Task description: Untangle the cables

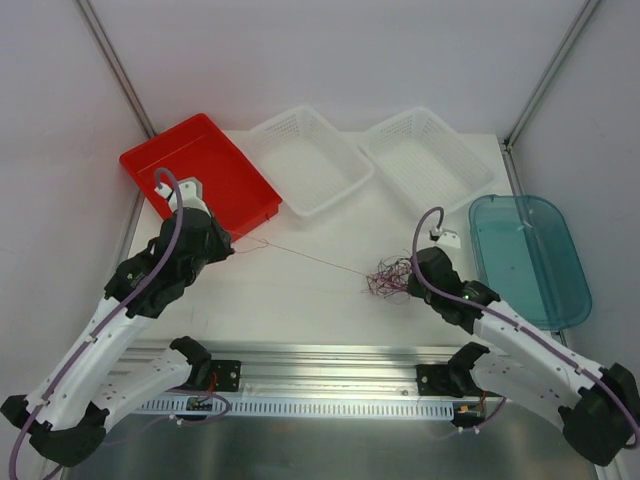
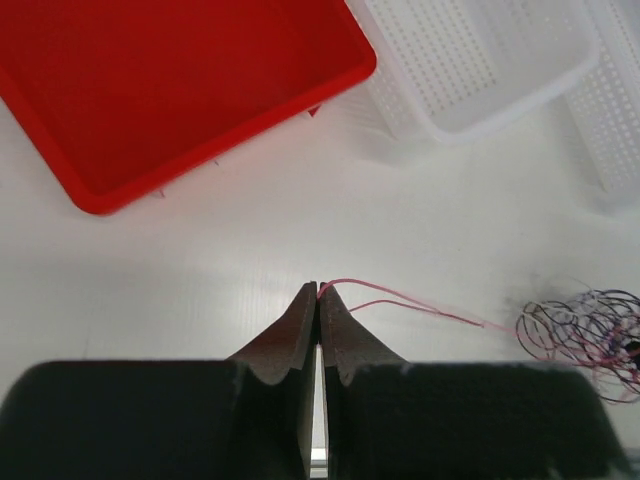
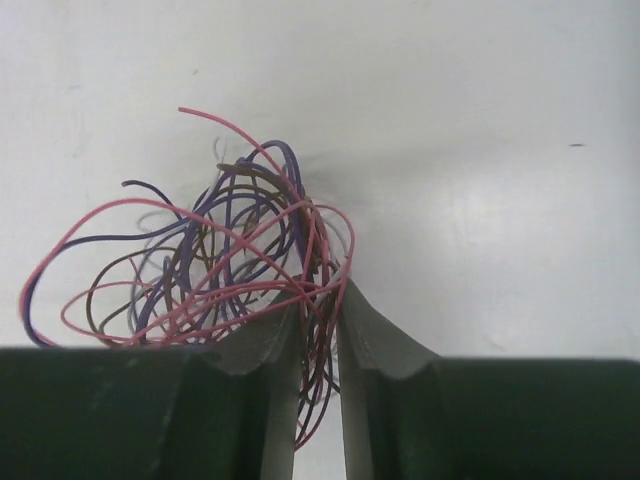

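No writing, label, brand name, number or sign can be read in any of the three views.

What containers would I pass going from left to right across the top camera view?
Red plastic tray → white perforated plastic basket → second white perforated plastic basket → translucent teal plastic tray.
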Motion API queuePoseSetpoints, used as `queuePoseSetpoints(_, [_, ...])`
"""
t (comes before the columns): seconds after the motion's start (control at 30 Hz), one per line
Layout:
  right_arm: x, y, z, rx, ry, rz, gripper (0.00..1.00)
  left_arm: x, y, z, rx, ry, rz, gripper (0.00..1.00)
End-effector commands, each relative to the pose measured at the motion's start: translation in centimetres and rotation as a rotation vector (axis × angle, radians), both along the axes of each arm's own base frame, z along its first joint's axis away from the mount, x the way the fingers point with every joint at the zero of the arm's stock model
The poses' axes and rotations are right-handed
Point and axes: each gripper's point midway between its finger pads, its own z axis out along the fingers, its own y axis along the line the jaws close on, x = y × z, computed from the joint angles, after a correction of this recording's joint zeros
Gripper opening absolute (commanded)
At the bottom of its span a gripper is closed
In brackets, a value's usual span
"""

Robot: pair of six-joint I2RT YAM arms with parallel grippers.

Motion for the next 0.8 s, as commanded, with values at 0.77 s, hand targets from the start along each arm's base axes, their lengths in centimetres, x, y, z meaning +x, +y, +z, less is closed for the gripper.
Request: queuePoseSetpoints(0.77, [-3.0,-10.8,9.1,-0.306,-0.033,-0.146,0.52,-0.7,10.1,-1.8,0.263,0.150,0.229,0.00])
